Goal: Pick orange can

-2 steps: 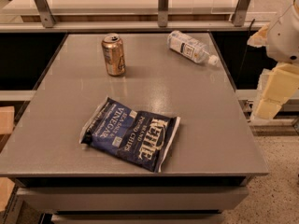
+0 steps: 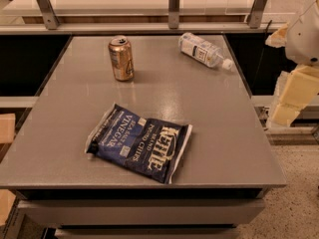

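Observation:
The orange can (image 2: 121, 59) stands upright on the grey table (image 2: 199, 108), at the far left of its top. It has a copper-gold body and a silver pull-tab top. My gripper (image 2: 291, 96) is at the right edge of the view, beyond the table's right side and well away from the can. It shows as cream-coloured blocks under a white arm section (image 2: 306, 34). Nothing is held.
A clear plastic bottle with a white label (image 2: 204, 50) lies on its side at the far right of the table. A dark blue Kettle chips bag (image 2: 139, 142) lies flat near the front. Metal rail posts (image 2: 173, 4) stand behind the table.

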